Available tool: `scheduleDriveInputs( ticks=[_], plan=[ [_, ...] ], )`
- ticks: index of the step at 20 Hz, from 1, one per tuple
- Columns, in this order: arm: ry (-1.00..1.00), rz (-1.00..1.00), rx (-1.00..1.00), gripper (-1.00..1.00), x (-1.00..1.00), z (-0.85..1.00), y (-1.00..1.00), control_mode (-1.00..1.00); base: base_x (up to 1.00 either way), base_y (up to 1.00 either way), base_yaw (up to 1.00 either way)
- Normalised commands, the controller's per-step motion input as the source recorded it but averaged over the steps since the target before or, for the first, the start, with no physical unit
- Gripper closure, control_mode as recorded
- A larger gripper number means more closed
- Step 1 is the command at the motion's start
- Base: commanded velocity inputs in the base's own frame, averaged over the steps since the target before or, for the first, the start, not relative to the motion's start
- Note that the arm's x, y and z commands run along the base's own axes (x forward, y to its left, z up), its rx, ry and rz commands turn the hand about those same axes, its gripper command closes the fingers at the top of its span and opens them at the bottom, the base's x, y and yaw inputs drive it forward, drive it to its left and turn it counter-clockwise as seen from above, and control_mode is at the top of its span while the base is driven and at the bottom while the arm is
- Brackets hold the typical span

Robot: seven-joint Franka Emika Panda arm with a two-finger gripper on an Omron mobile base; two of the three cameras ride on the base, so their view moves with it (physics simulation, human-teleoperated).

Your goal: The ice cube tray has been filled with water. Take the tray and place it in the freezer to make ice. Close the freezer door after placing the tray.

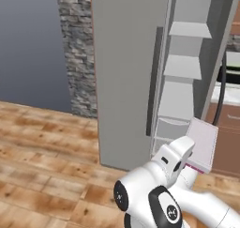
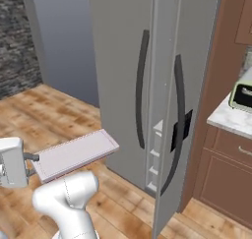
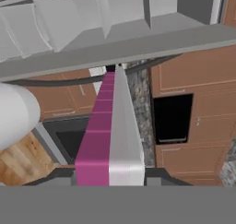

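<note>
Freezer door (image 1: 124, 77) seen at right, swung open. Gripper (image 2: 30, 165) clenched on near short end of ice cube tray (image 2: 74, 154), carried level before freezer (image 1: 180, 81) shelves. Tray judged light, stiff, spill-prone; end grip best kept flat. Wooden cabinets (image 2: 224, 176) noted right; door edge judged possible obstruction.

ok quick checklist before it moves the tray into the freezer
1. Gripper shut on the ice cube tray: ok.
2. Freezer door open: ok, it stands ajar with the shelves showing.
3. Gap wide enough for the tray: cannot tell.
4. Tray level so water stays in: cannot tell; it looks roughly flat in the right base view but tipped up in the left base view.
5. Free white shelf in the freezer: ok.
</note>
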Motion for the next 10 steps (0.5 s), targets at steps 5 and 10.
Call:
scheduleDriveInputs(
  ticks=[5,10],
  plan=[
    [0.00,0.00,0.00,1.00,0.00,0.00,0.00,1.00,0.23,0.27,-0.24],
    [0.00,0.00,0.00,1.00,0.00,0.00,0.00,1.00,0.25,0.27,-0.22]
  ],
)
